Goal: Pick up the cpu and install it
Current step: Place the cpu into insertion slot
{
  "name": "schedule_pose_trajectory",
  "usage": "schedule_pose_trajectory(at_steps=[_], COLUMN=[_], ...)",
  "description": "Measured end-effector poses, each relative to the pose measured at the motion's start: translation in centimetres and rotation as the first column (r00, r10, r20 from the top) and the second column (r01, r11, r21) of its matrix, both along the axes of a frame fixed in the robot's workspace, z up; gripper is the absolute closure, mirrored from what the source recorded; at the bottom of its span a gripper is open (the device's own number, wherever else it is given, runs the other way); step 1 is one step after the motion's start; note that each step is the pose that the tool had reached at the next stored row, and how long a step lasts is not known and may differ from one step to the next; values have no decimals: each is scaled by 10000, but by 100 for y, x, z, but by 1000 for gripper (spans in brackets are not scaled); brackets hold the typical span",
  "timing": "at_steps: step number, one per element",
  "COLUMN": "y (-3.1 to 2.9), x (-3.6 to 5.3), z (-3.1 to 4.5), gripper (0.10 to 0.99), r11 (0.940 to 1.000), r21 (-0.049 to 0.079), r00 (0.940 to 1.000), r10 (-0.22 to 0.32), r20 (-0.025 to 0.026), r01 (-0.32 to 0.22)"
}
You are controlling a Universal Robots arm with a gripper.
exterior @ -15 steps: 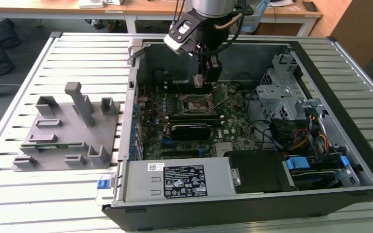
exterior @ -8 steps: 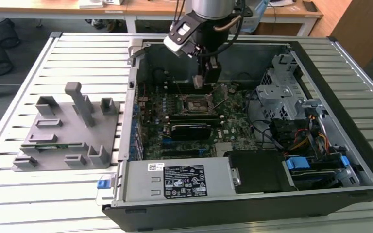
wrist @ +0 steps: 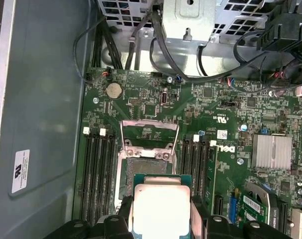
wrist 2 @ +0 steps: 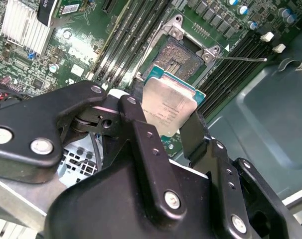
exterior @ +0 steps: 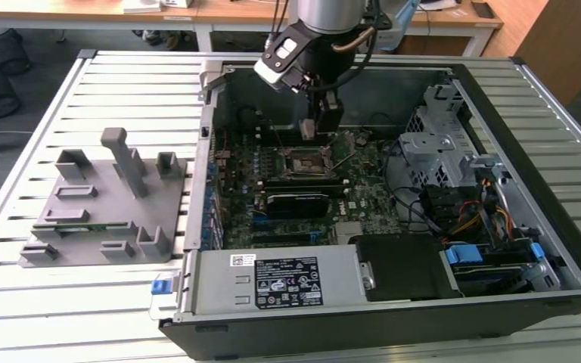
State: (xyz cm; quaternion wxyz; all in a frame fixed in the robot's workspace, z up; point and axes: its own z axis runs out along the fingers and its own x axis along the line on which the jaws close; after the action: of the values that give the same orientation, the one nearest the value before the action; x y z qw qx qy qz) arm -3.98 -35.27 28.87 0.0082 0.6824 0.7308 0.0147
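A slatted metal counter (exterior: 119,83), with wooden desks behind it, carries an open computer case (exterior: 532,91) lying on its side. A grey plastic fixture (exterior: 109,204) rests on the counter outside the case, toward the exterior view's left. Inside the case the green motherboard (exterior: 361,181) faces up. Near its middle sits the socket (wrist: 147,167), with its metal frame (wrist: 150,130) flipped up and the bare contact field exposed. The arm reaches down into the case so that the tool (wrist 2: 166,122) hangs over the socket. The tool is clenched on the cpu (wrist 2: 167,105): in both wrist views a black finger (wrist 2: 136,124) presses on each of two opposite edges of the chip, whose silver lid and thin green rim face the cameras. The cpu is held off the board at the socket's edge, overlapping it in the first wrist view, and is not seated. Black memory slots (wrist: 98,174) flank the socket on both sides. A coin battery (wrist: 114,89) lies farther out, and a ribbed silver heatsink (wrist: 272,151) stands well apart from the socket.
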Motion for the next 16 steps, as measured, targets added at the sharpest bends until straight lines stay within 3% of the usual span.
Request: schedule_pose_trajectory(at_steps=[16], y=[50], x=[-5], z=[-261], gripper=[545], r11=[10000], r21=[0], r00=[10000], r10=[-78], r20=[0], r01=[78])
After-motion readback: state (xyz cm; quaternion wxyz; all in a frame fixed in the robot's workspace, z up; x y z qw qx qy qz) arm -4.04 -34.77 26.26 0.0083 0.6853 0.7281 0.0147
